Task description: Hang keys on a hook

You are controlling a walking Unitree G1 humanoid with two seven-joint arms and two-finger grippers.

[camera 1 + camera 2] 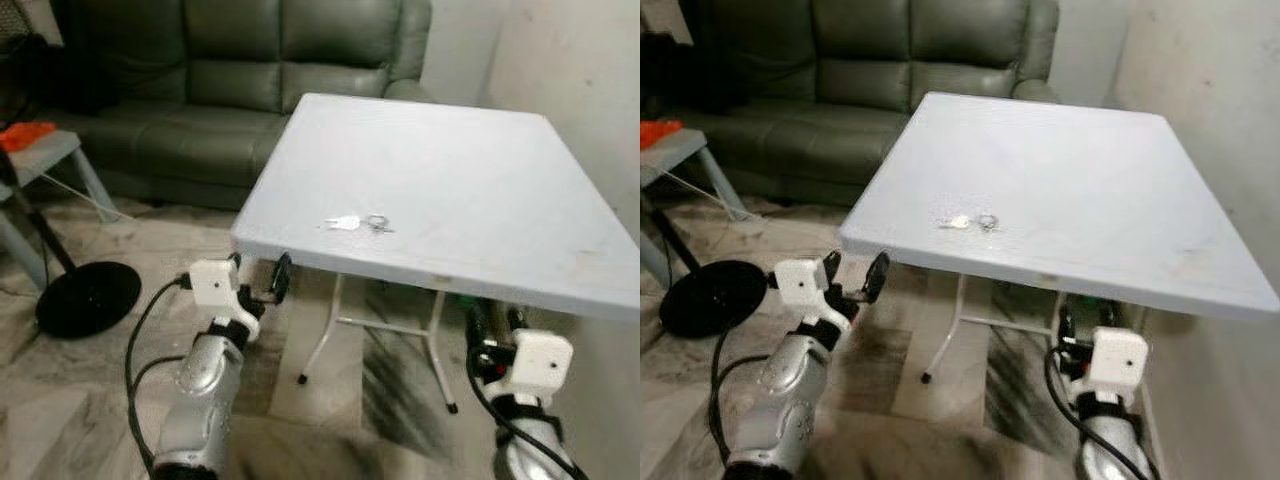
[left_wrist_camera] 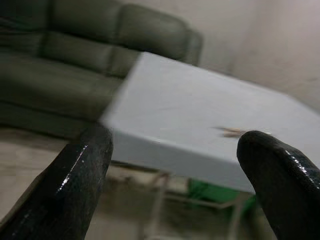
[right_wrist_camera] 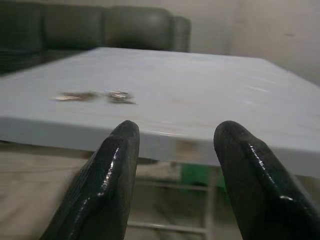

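Standing at the tabletop [image 1: 480, 190] edge, keys [image 1: 358, 223] not yet taken.

Keys lie flat near the front edge of the tabletop, well apart from both my tools. Left tool [image 1: 262, 279]: fingers spread apart, empty, held just in front of the front left corner. Right tool [image 3: 172, 165]: fingers apart, empty, in front of the front edge. In my judgement the keys are light, rigid metal, thin and slippery against the smooth surface, liable to skate when pinched. Best hold looks to be the ring [image 1: 376, 222], or across the key blade [image 1: 342, 223]. No hook is identifiable.
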